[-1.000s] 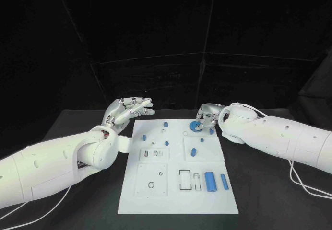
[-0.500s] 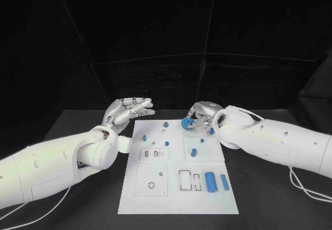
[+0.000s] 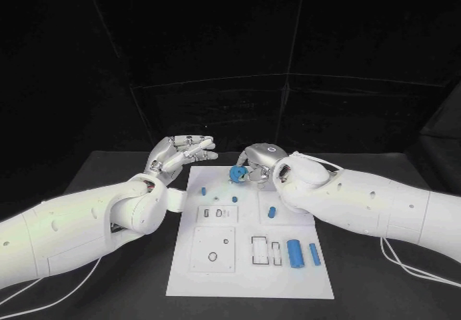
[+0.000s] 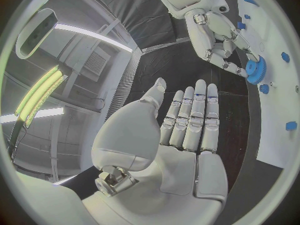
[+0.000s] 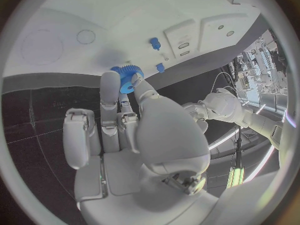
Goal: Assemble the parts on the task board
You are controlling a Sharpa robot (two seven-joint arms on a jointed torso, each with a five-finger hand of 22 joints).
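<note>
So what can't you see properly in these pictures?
- Head view: the right hand holds the blue gear, but the back of that hand hides most of the fingers.
- Head view: the far right part of the task board lies under that arm.
- Head view: the small blue parts are too small to tell their shape.
- Left wrist view: the left hand covers the table under it.

Left hand (image 3: pixel 178 155) open-fingered; right hand (image 3: pixel 256 162) pinching a gear (image 3: pixel 237 174).

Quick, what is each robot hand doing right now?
Left robot hand: open, fingers straight, holding nothing.
Right robot hand: holding the blue gear in its fingertips over the task board.
</note>
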